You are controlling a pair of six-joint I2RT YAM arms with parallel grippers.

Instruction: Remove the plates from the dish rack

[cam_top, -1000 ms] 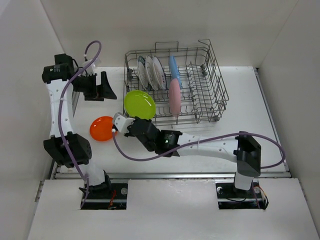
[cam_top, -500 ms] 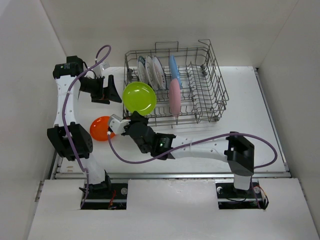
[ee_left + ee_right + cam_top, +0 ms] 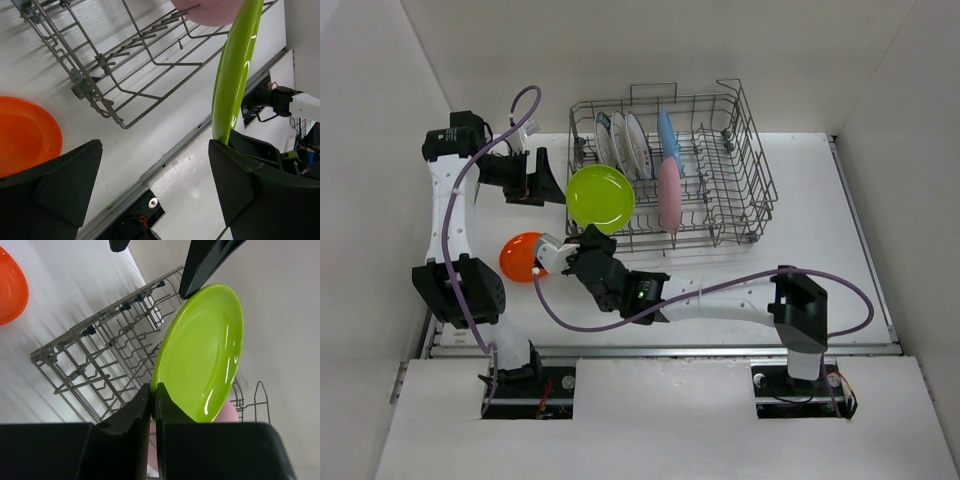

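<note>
My right gripper (image 3: 592, 240) is shut on the lower rim of the lime-green plate (image 3: 600, 197) and holds it tilted in the air, over the front left corner of the dish rack (image 3: 740, 170). In the right wrist view the fingers (image 3: 145, 405) pinch the green plate's (image 3: 200, 355) edge. My left gripper (image 3: 552, 188) is open at the plate's left edge. In the left wrist view the green plate (image 3: 232, 70) stands edge-on against the right finger (image 3: 260, 190). The orange plate (image 3: 523, 256) lies on the table. Pink (image 3: 669, 193), light blue (image 3: 666, 132) and white plates (image 3: 620, 145) stand in the rack.
The rack's wire front wall (image 3: 100, 65) is below the green plate. The orange plate (image 3: 25, 135) lies partly below my right wrist. White walls enclose the table on the left, back and right. A metal rail (image 3: 660, 350) runs along the near table edge.
My right gripper has lifted the green plate a little higher and tilted it flatter. My left gripper has moved right, up to the plate's left edge.
</note>
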